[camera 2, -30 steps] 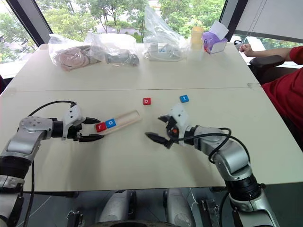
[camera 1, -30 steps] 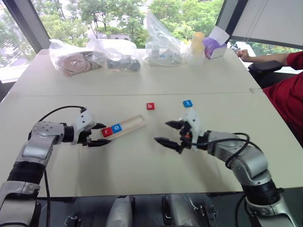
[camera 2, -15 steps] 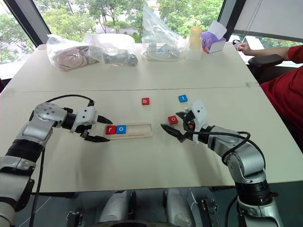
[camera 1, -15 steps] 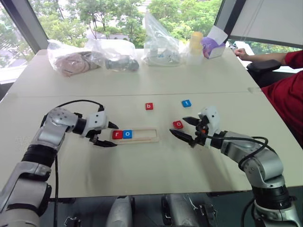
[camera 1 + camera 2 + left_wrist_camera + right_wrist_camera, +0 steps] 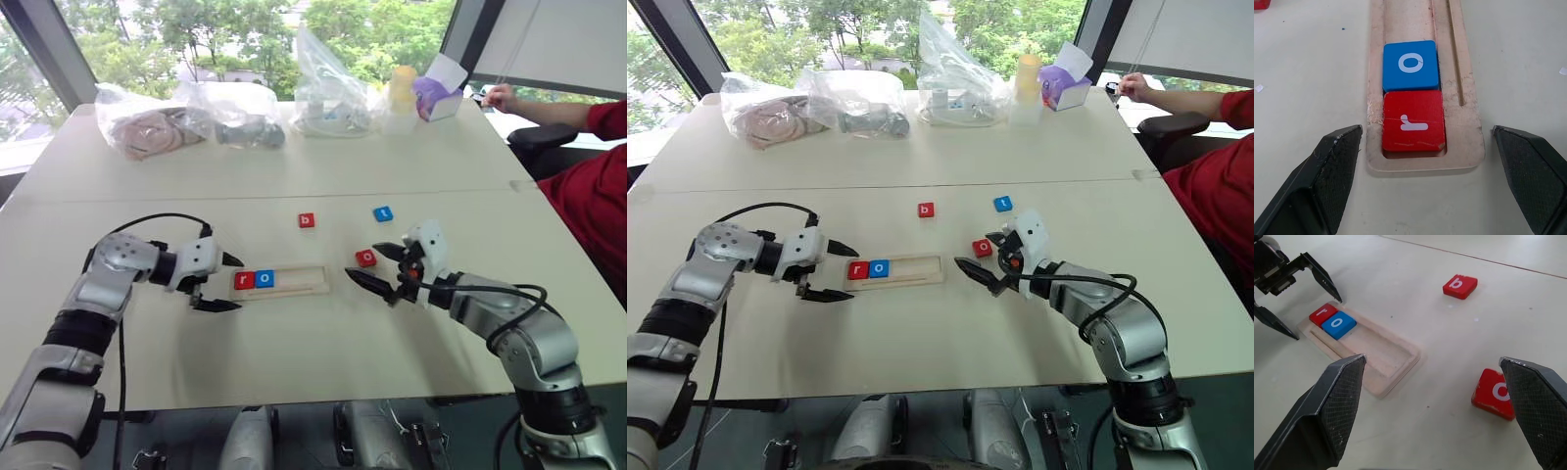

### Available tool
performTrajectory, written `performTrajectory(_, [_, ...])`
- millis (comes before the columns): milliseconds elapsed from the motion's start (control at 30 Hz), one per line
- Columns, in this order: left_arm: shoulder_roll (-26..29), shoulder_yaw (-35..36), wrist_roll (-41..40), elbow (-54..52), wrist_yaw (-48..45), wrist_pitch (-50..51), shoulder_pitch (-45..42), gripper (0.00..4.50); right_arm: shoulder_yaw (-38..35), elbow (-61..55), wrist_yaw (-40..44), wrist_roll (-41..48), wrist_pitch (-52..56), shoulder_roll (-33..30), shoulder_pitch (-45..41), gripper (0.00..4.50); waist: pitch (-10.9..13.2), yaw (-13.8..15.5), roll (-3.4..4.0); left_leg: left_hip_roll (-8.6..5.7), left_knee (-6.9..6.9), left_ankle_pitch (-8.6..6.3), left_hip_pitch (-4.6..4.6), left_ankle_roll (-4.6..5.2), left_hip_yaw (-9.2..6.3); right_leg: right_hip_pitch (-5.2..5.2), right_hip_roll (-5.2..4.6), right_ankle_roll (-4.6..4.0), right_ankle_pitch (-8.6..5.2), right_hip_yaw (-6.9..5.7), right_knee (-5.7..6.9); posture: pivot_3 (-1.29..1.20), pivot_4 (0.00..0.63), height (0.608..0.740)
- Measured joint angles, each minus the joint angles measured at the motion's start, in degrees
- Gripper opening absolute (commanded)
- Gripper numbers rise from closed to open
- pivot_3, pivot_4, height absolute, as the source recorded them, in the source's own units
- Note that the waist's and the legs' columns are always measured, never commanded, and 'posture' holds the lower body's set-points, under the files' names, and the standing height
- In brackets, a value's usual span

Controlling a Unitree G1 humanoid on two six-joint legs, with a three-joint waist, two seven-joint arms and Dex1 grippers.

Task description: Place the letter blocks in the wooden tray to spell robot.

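Note:
The wooden tray [image 5: 306, 281] lies level across the table, with a red r block [image 5: 1413, 126] at its left end and a blue o block [image 5: 1410, 65] beside it. My left gripper [image 5: 235, 284] is open, one finger on each side of that end, touching nothing. A red o block [image 5: 365, 258] lies flat on the table between the fingers of my open right gripper [image 5: 363, 261], which holds nothing. Further back lie a red b block [image 5: 307, 220] and a blue t block [image 5: 383, 212].
Clear plastic bags [image 5: 157, 117] with contents, a pale cup [image 5: 403, 88] and a purple box [image 5: 436, 90] line the table's far edge. A person in a red sleeve [image 5: 588, 196] sits at the right side.
The tray has swung from slanted to level. My left gripper has opened wider around its left end. The right gripper has shifted right, and the red o block now shows between its fingers.

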Motion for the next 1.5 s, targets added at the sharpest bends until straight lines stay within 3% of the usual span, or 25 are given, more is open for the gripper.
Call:
performTrajectory(167, [5.9,6.5,-6.1,-9.2,0.8,13.5,7.6,4.47,-0.1,6.8,-7.2,0.1,0.8,11.7,-9.4,4.50,0.0,-1.3,0.02,0.49,-0.02,0.00,-0.02,0.00,-0.01,-0.10,0.32,-0.22,0.11,-0.01,0.04,0.00,0.150,0.740])
performTrajectory(300, [5.9,16.5,-13.2,-17.5,9.0,26.5,10.8,4.47,3.8,17.7,-13.1,-5.2,-0.5,18.5,-17.9,4.50,0.0,-0.7,0.02,0.65,-0.02,0.00,-0.05,0.00,-0.09,-0.13,0.42,-0.33,0.14,-0.10,0.04,0.00,0.150,0.740])
performTrajectory(467, [-5.6,29.8,-27.1,-36.3,28.1,42.5,13.9,4.47,7.9,36.2,-18.3,-14.0,-9.6,25.4,-23.3,4.50,0.0,-0.7,-0.05,0.57,-0.01,0.00,-0.13,-0.01,0.00,-0.13,0.20,-0.17,0.23,0.00,-0.08,0.00,0.150,0.740])
performTrajectory(567, [-7.1,32.2,-31.7,-46.8,34.8,48.1,18.4,4.47,8.7,45.3,-22.0,-18.5,-14.4,27.2,-25.7,4.50,0.0,-1.0,-0.05,0.50,-0.08,0.00,-0.07,-0.02,-0.03,-0.14,0.14,-0.14,0.25,0.10,-0.06,0.00,0.150,0.740])
performTrajectory(733, [-7.4,34.5,-34.4,-54.5,41.2,51.9,25.0,4.47,7.4,54.2,-25.4,-22.0,-19.1,29.6,-30.1,4.50,0.0,-1.0,-0.06,0.57,-0.06,0.03,0.02,-0.07,-0.06,-0.12,0.38,-0.34,0.34,0.06,-0.03,0.00,0.150,0.740])
performTrajectory(867, [-2.4,35.1,-32.2,-56.3,42.1,52.3,29.8,4.47,7.1,57.4,-25.5,-23.2,-20.6,32.2,-31.6,4.50,0.0,-1.4,-0.05,0.64,-0.10,0.03,0.12,-0.08,-0.04,-0.11,0.47,-0.46,0.35,0.06,-0.03,0.00,0.150,0.740])
performTrajectory(1167, [-0.6,33.7,-28.6,-53.3,42.2,48.4,30.1,4.47,6.7,64.0,-29.5,-26.1,-23.3,36.0,-35.0,4.50,0.0,-2.4,-0.04,0.67,-0.12,0.03,0.12,-0.08,-0.07,-0.11,0.42,-0.48,0.34,0.04,-0.04,0.00,0.150,0.740])
performTrajectory(1400, [-0.6,29.2,-26.3,-52.5,42.2,46.4,29.5,4.50,5.7,70.8,-31.7,-28.3,-28.4,36.3,-37.4,1.12,0.0,-2.6,-0.06,0.70,-0.16,0.03,0.18,-0.08,-0.03,-0.10,0.41,-0.49,0.35,0.09,-0.04,0.00,0.150,0.740])
performTrajectory(1500, [-0.6,28.0,-25.3,-51.8,42.0,45.8,28.6,4.50,5.6,71.6,-31.8,-28.9,-29.5,36.3,-37.6,1.13,0.0,-2.5,-0.05,0.71,-0.20,0.03,0.21,-0.08,-0.05,-0.10,0.43,-0.53,0.34,0.09,-0.03,0.00,0.150,0.740])
